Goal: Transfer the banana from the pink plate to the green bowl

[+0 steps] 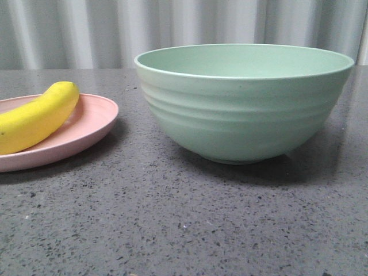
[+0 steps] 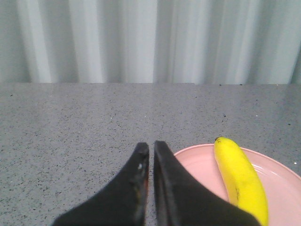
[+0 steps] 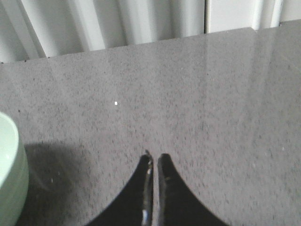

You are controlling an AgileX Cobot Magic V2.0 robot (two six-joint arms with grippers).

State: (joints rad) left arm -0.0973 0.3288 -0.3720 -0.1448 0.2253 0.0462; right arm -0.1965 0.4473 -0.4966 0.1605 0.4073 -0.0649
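the banana [image 1: 37, 118] lies lengthwise on the pink plate [image 1: 95, 123], resting in the shallow dish with one end pointing toward about 1 o'clock in the front view; its other end runs off the frame. it has not been lifted, so the transfer is not yet begun. the plate sits at the 9 o'clock side of the bench [image 1: 172, 218], and the green bowl [image 1: 244, 103] stands well apart from it toward 3 o'clock, upright and, as far as its rim shows, with nothing inside.

in the left wrist view the left gripper [image 2: 151, 147] has its jaws drawn nearly together, only a thin slit between them, holding nothing. the plate's rim lies just beside them at about 3 o'clock, with the banana beyond at 4 o'clock, so this arm seems the likelier one to make the pick; the jaws would have to spread before they could straddle the fruit.

the right gripper [image 3: 154, 157] is likewise pinched almost closed and empty, over bare bench, the bowl's edge at 8 o'clock in its view.
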